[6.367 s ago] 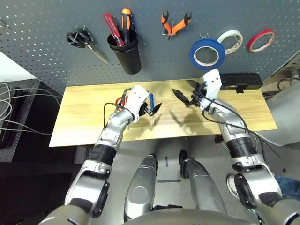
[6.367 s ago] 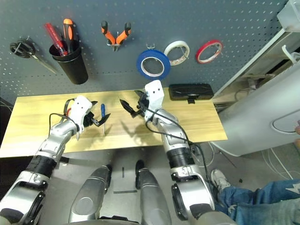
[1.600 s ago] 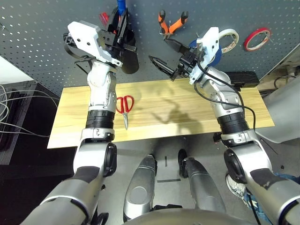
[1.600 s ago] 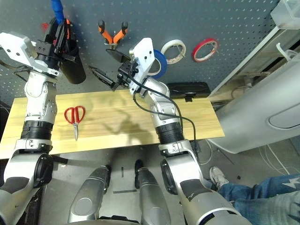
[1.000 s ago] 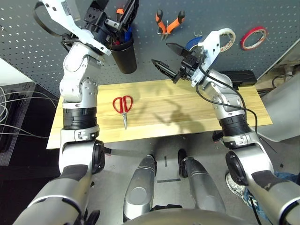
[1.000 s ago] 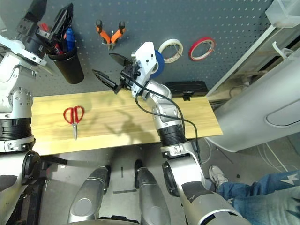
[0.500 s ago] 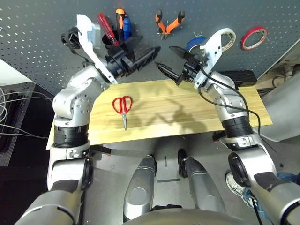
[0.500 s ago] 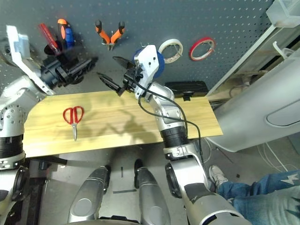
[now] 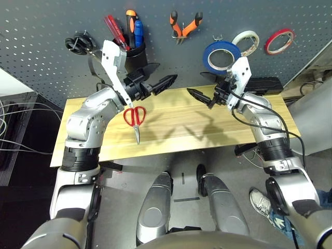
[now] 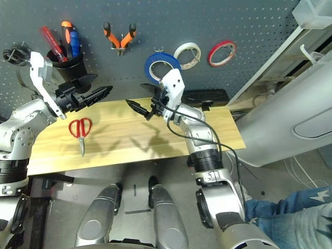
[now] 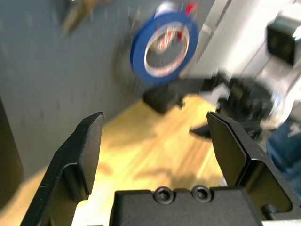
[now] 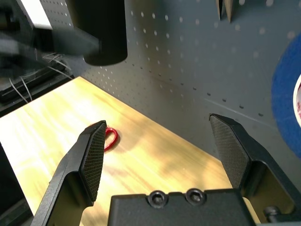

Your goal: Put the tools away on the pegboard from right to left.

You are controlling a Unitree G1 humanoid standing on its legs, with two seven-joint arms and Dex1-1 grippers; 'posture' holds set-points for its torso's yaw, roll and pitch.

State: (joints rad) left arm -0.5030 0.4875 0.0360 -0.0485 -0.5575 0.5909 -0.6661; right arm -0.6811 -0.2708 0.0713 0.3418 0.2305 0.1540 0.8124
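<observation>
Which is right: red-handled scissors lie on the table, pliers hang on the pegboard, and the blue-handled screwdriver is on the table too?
Not quite: the blue-handled screwdriver stands in the black cup, per the left eye view. The red-handled scissors do lie on the table, and the pliers hang on the pegboard.

In the upper left of the left eye view, the black cup [image 9: 136, 58] hides the shaft of the blue-handled screwdriver [image 9: 138, 30], and the left gripper [image 9: 167, 72] covers part of the cup. Right of centre, the right gripper [image 9: 195, 82] hides a little of the blue tape roll's [image 9: 209, 60] lower edge and part of the black case [image 9: 265, 84]. In the right wrist view, a finger mostly covers the red-handled scissors [image 12: 111, 136], while the picture's edge cuts off the tape roll. In the left wrist view, the pliers [image 11: 77, 16] are blurred and cut off
</observation>
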